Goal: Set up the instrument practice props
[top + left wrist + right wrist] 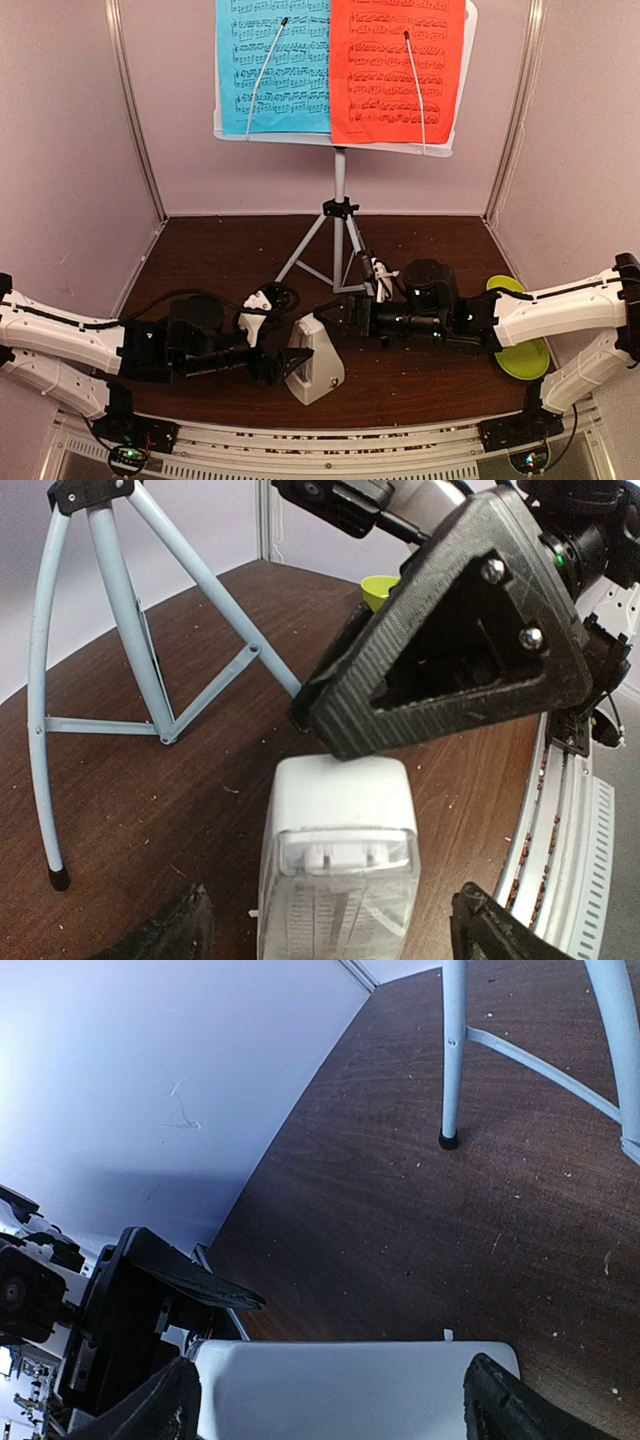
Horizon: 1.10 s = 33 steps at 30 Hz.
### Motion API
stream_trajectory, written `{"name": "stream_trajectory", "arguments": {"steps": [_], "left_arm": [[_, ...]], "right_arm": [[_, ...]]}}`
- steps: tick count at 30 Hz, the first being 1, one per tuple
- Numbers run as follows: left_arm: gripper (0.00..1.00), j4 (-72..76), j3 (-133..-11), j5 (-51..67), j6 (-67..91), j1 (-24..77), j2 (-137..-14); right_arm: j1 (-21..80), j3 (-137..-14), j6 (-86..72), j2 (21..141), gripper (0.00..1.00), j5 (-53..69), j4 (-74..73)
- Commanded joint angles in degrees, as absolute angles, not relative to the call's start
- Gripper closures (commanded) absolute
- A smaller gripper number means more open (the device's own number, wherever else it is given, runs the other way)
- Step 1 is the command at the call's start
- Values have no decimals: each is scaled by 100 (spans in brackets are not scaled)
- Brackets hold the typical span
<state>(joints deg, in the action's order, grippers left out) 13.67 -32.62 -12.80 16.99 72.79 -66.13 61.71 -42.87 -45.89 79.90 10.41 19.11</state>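
Note:
The white music-stand desk (300,139) stands at the back on its grey tripod (338,240), holding the blue sheet (272,65) on the left and the red sheet (395,70) on the right. The white metronome (318,365) stands on the dark table in front of the tripod. My left gripper (287,362) is open, its fingers either side of the metronome (340,810) with gaps. My right gripper (337,314) is open and close by the metronome's top (360,1390). Its black finger (450,640) rests at the metronome's far edge.
A lime-green round dish (520,345) lies at the right under my right arm and shows in the left wrist view (385,585). Tripod legs (120,630) spread just behind the metronome, one foot (450,1140) close by. Pink walls enclose the table; a metal rail (320,455) runs along the front.

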Motion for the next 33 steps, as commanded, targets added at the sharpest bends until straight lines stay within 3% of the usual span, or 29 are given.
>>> {"name": "stream_trajectory", "arguments": {"steps": [1, 5, 13, 26, 33], "left_arm": [[18, 1577, -3361, -1293, 1671, 7273, -6807], [21, 1562, -3464, -1331, 1661, 7277, -6906], [33, 1560, -3422, -1390, 1599, 7277, -6759], [31, 1559, -3530, -1331, 1417, 7277, -6805], [42, 1453, -3626, -1397, 1338, 7273, -6718]], "right_arm": [[6207, -4394, -4714, 8114, 12, 1138, 2139], [6207, -4437, -4786, 8317, 16, 1297, 2219], [6232, -4220, -4812, 8312, 15, 1372, 2413], [6312, -4180, -4708, 8197, 19, 1269, 2230], [6367, -4015, -4535, 8308, 23, 1126, 2084]]}}
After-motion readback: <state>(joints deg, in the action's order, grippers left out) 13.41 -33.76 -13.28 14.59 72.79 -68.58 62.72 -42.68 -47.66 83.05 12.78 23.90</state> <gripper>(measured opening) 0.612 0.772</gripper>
